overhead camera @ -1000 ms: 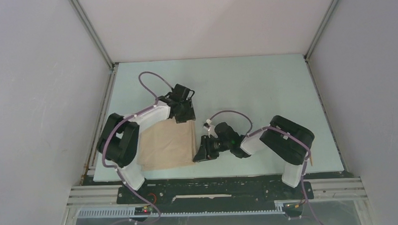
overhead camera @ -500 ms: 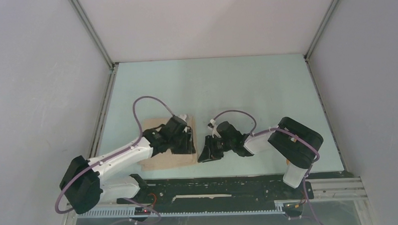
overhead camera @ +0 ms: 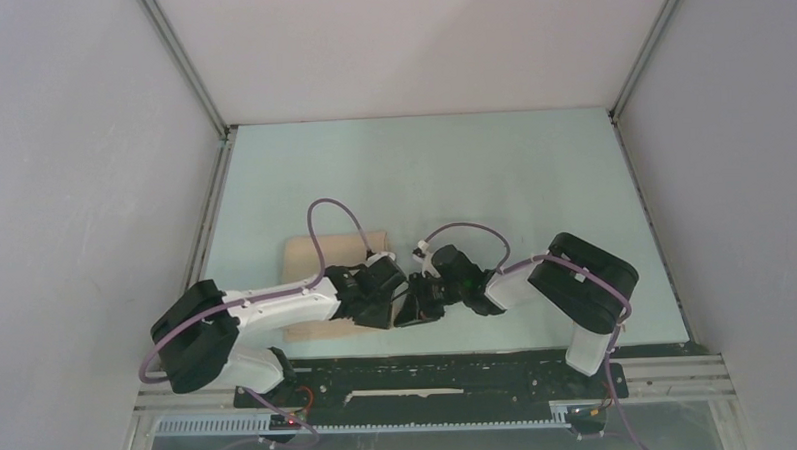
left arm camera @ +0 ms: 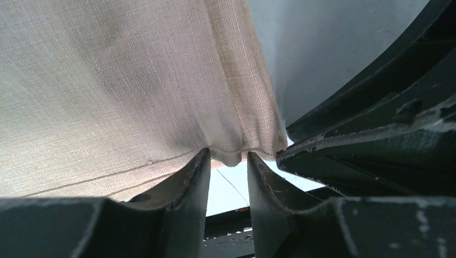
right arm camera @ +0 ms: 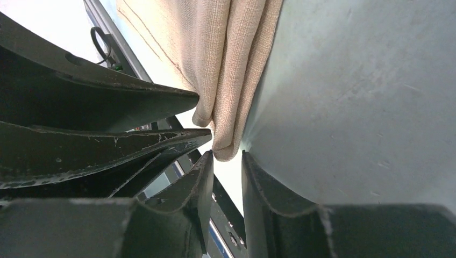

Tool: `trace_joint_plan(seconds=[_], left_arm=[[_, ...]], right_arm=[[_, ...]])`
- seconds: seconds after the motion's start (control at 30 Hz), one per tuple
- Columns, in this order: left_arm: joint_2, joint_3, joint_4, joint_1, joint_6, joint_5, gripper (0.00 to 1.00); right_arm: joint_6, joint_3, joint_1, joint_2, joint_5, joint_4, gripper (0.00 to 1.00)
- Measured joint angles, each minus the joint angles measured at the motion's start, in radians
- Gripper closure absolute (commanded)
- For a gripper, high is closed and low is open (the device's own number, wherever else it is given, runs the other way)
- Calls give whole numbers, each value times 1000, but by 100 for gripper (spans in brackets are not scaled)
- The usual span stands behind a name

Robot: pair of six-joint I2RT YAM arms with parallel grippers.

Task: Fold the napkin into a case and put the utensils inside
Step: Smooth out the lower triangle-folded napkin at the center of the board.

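Beige napkin (overhead camera: 298, 261) looks limp, light; left hand (left arm camera: 226, 161) and right hand (right arm camera: 226, 157), nearly closed, straddle its layered corner, so pinch every layer.

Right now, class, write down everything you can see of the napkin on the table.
The napkin is plain beige-tan woven cloth with a thin stitched hem line. It lies on the pale green table, folded over, with rounded layered edges along its right side. The left arm hides much of it from above. Its near right corner sits at the fingertips of both the left gripper and the right gripper, which meet there. Neither one pinches it firmly yet.
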Motion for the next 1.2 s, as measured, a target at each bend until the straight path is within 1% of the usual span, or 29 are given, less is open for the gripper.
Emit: trace_joint_plan(seconds=[0.1,0.2,0.27,0.3,0.37,0.47,0.53,0.63,0.83,0.9,1.0,1.03,1.07,1.1,1.2], left_arm=[[17,17,-6,-4,0,-18,66],[37,32,-8,-7,0,-27,76],[48,39,-11,-8,1,-35,86],[53,42,-11,-9,-1,-37,89],[58,49,-14,-10,0,-40,93],[58,64,-26,-17,0,-41,95],[57,82,-38,-27,0,-40,95],[56,105,-44,-44,0,-34,94],[66,126,-43,-62,0,-17,93],[79,126,-43,-63,0,-13,92],[98,126,-43,-65,0,-8,85],[102,126,-43,-66,1,-6,82],[103,126,-43,-67,1,-3,76],[103,126,-44,-68,3,0,72],[96,126,-53,-70,6,13,62]], right_arm=[[3,0,5,8,-4,17,66],[5,0,10,14,-6,28,67],[5,0,13,15,-6,31,71],[4,0,13,16,-6,31,74],[4,-1,14,16,-5,29,79],[3,-5,14,18,-2,26,91],[2,-8,14,18,0,24,96],[4,-8,14,24,-3,29,100],[4,-8,14,28,-7,36,100],[4,-8,14,28,-7,36,100],[4,-8,14,28,-7,36,98],[4,-8,14,28,-7,36,95],[4,-8,14,28,-7,37,93],[5,-9,14,28,-7,37,90],[4,-16,9,22,-10,36,78]])
